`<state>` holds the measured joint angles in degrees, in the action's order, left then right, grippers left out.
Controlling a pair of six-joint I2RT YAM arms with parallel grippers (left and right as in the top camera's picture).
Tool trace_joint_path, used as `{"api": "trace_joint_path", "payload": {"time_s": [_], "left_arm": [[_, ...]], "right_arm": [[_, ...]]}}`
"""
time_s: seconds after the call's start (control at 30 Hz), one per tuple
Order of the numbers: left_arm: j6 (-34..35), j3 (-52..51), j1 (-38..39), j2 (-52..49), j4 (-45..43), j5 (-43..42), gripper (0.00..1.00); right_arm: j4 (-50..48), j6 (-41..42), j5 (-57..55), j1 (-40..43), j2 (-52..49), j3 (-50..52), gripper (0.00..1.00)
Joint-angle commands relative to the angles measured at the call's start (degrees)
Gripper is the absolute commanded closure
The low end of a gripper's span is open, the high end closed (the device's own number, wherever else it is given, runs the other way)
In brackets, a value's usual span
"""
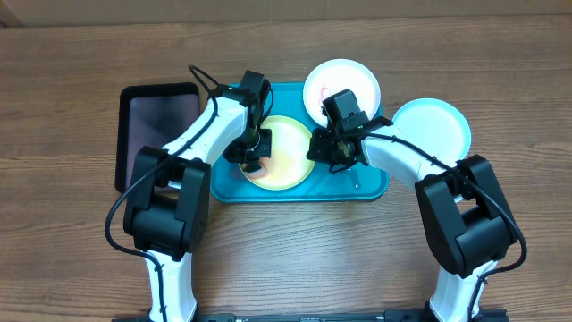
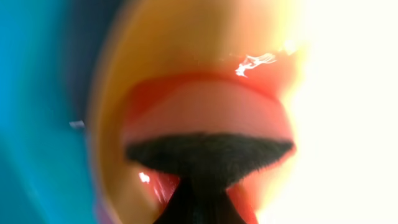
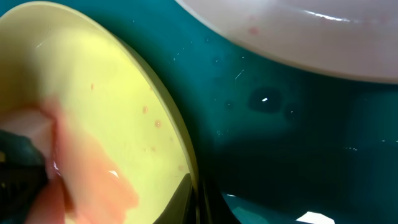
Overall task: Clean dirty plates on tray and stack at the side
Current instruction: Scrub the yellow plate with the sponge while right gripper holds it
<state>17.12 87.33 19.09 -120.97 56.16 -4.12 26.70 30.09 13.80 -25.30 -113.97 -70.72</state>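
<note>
Arms, two of them, both stretch from the near edge of the bench [image 1: 71, 224] over the turquoise tray [image 1: 371, 188] and bend inward toward each other. The left arm slants up and to the right, and the left claw [image 1: 256, 148] points down onto the left part of the yellow-green plate [image 1: 290, 148]. The right arm slants up and to the left, with the right claw [image 1: 323, 148] low at that plate's right rim.

The left wrist view is too close and blurred to read well. It shows a red-orange smear [image 2: 205, 106] on the yellow surface and a dark fuzzy shape [image 2: 208, 152] pressed against it, perhaps a sponge. The left claw is together. From the right wrist, the yellow-green plate [image 3: 99, 81] fills the left side and carries a pink wet patch [image 3: 93, 180]. Its rim runs down to the bottom edge, where I cannot tell if the right claw is clamped on it or just beside it.

Plates number three:
- The yellow-green one lies inside the tray, left of centre.
- The white plate [image 1: 362, 85] sits at the tray's far right corner, overlapping the rim, with faint reddish marks.
- The light blue plate [image 1: 433, 130] lies on the bench just right of the tray and looks clean.

Trays number two: the turquoise one, and a black tray [image 1: 156, 121] on the bench just to its left.
</note>
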Motion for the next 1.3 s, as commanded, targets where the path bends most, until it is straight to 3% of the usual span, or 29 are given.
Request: {"api": "trace_joint_path", "payload": {"time_s": [0.0,0.13,0.3,0.53,0.67,0.77,0.87,1.03,1.13,1.27], "left_arm": [[-9.53,-1.18,1.20,-2.36,0.83,-18.62,0.96],[-13.49,-1.18,1.18,-2.36,-0.68,-26.01,0.96],[-11.13,-1.18,1.18,-2.36,-6.99,-24.22,0.96],[1.57,-1.18,1.18,-2.38,-14.25,-3.50,0.96],[7.87,-1.18,1.18,-2.38,-10.80,11.15,0.96],[8.83,-1.18,1.18,-2.38,-5.62,15.67,0.96],[7.13,-1.18,1.20,-2.38,1.16,12.31,0.96],[-10.05,-1.18,1.20,-2.38,8.70,-8.35,0.96],[-18.71,-1.18,1.20,-2.38,8.07,-18.56,0.96],[-16.96,-1.18,1.20,-2.38,-0.17,-19.69,0.96]], "right_arm": [[-0.04,-0.04,0.90,0.17,-0.61,-0.98,0.96],[-0.04,-0.04,0.90,0.17,-0.61,-0.96,0.96],[-0.02,-0.04,0.90,0.17,-0.61,-0.92,0.96],[0.00,-0.07,0.87,0.17,-0.61,-0.92,0.96],[0.22,-0.07,0.85,0.17,-0.61,-0.92,0.96],[0.39,-0.09,0.85,0.17,-0.61,-0.92,0.96],[0.31,-0.07,0.87,0.17,-0.61,-0.92,0.96],[0.33,-0.04,0.90,0.17,-0.61,-0.92,0.96],[0.31,-0.04,0.92,0.17,-0.61,-0.92,0.96],[0.37,-0.04,0.92,0.17,-0.61,-0.92,0.96]]}}
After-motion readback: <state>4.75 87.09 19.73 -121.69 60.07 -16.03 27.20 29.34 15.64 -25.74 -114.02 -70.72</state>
